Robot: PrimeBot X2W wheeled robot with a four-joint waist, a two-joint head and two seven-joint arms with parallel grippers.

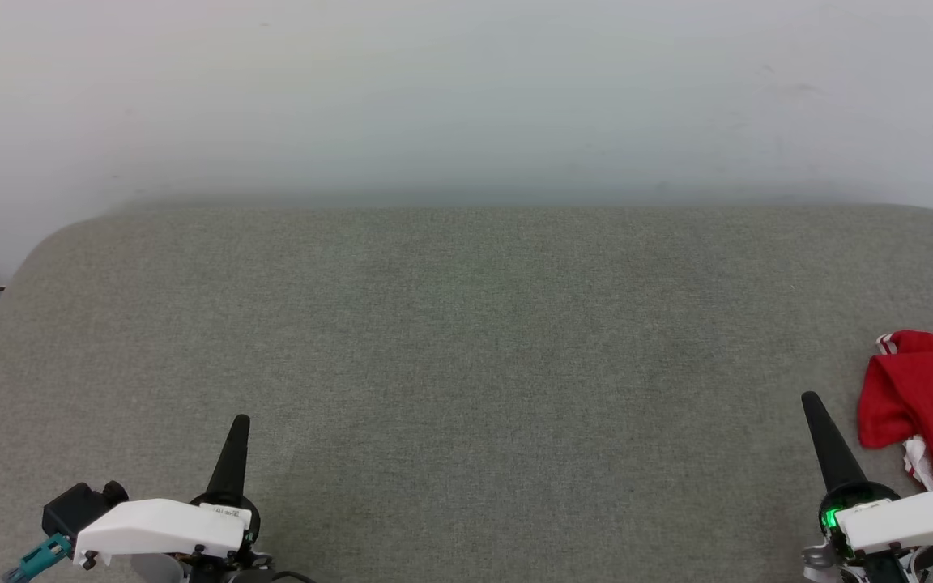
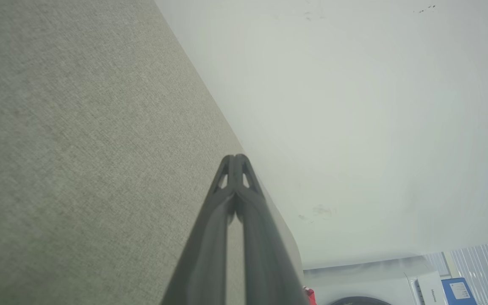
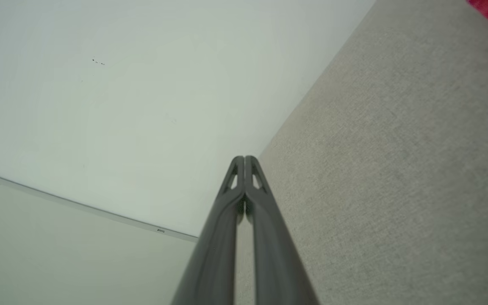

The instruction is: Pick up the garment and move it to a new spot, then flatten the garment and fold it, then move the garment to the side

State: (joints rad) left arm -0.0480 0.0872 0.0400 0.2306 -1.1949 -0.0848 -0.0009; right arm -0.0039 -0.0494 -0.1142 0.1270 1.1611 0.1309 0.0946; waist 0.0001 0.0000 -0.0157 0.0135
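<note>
Near left, the left pincer point(image 1: 240, 421) hovers over the tabletop point(image 1: 466, 324), fingers pressed together on nothing. Near right, the right pincer point(image 1: 811, 398) is closed and bare too, just beside the garment point(image 1: 924, 389), which lies bunched at the right edge, within its reach, I'd say. Farther right stands what may be a washer point(image 2: 367, 277), its inside hidden.
</note>
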